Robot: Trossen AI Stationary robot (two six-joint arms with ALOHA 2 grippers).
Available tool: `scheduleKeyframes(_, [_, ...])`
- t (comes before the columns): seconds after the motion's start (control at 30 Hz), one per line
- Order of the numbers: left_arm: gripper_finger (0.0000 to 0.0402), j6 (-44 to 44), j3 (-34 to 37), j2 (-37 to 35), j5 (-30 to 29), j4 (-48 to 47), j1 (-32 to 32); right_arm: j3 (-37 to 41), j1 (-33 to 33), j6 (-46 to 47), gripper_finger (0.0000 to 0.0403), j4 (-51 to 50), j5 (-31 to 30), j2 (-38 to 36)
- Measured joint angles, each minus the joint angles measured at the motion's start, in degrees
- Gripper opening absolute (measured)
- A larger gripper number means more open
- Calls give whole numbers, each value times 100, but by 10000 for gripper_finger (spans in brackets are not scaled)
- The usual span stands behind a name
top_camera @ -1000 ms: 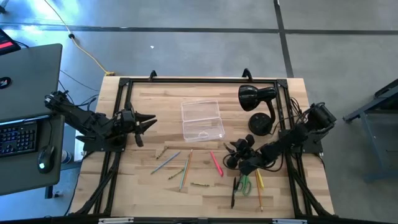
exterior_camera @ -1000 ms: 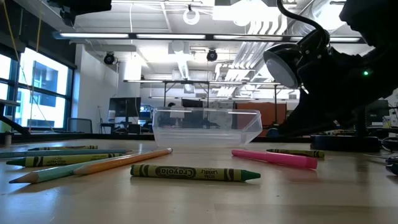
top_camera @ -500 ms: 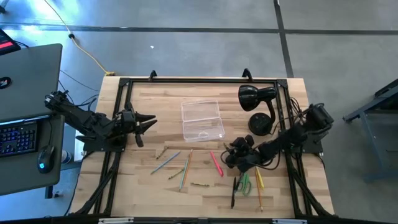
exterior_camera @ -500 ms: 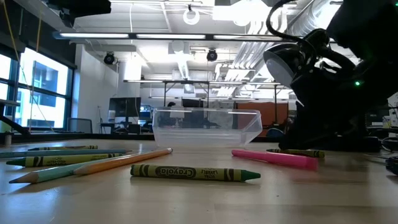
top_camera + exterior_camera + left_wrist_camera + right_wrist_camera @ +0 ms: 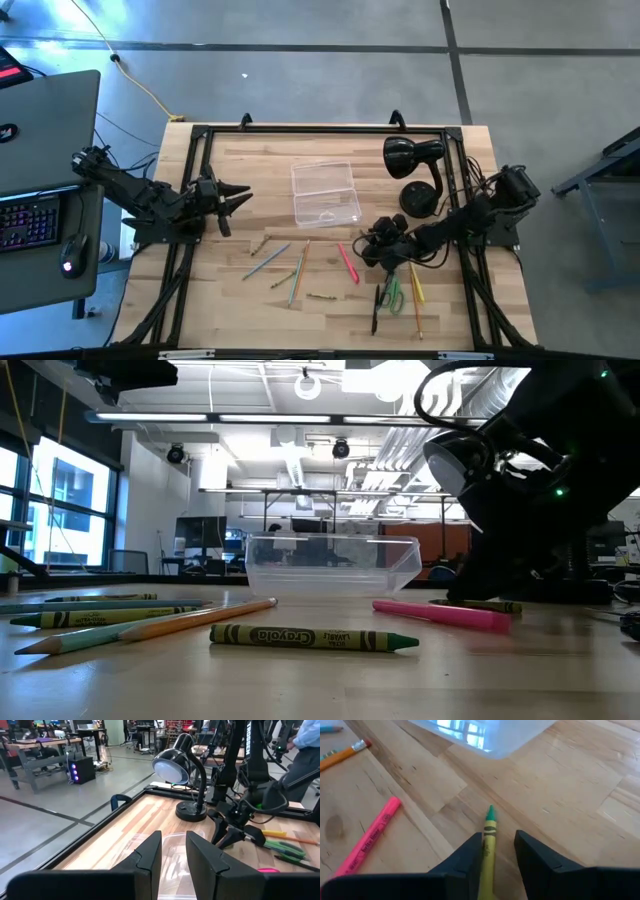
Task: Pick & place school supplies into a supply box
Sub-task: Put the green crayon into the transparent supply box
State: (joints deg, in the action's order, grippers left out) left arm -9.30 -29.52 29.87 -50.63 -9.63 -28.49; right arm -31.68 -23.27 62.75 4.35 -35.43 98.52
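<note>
The clear supply box (image 5: 325, 193) sits on the wood table (image 5: 250, 160), seen low as (image 5: 330, 565). Pencils (image 5: 270, 255), a pink marker (image 5: 348, 262), a green crayon (image 5: 313, 637), green-handled scissors (image 5: 392, 295) and a black pen (image 5: 377, 308) lie flat near the near edge. My right gripper (image 5: 372, 240) is open and low, just right of the box's near end. Its fingers stand on either side of an olive crayon (image 5: 490, 837) lying on the table, also seen as (image 5: 480, 605). My left gripper (image 5: 240, 197) waits open left of the box.
A black desk lamp (image 5: 415, 170) stands at the far right, close behind my right arm. A black frame (image 5: 320, 128) runs along the table edges. A laptop and mouse (image 5: 50, 130) sit off the left edge. Bare wood lies between the box and the left gripper.
My right gripper has moved down a little, over the olive crayon. The left arm and the supplies have stayed put.
</note>
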Motion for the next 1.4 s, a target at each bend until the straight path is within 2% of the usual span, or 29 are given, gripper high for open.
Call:
scheduleKeyframes(0.2, [117,0,0,0,0,-2,0,-9,152,14,70,252,109,2])
scheduleKeyframes(0.37, [117,0,0,0,0,-83,0,-210,204,-47,69,-303,184,10])
scheduleKeyframes(0.57, [117,-1,2,0,23,-107,0,-419,373,-294,69,-555,567,7])
scheduleKeyframes(0.73, [117,-145,2,2,157,-98,-1,-470,383,-322,69,-815,618,24])
scheduleKeyframes(0.93, [117,-170,2,0,165,-83,-1,-488,230,-344,59,-631,145,382])
scheduleKeyframes(1.1, [117,-218,2,0,162,-81,0,-471,-6,-330,19,-580,-357,517])
scheduleKeyframes(1.17, [117,-368,2,2,162,-83,-2,-469,-54,-383,8,-578,-346,490])
scheduleKeyframes(1.4, [117,-623,2,3,159,-83,-1,-913,-284,-595,7,-831,-90,497])
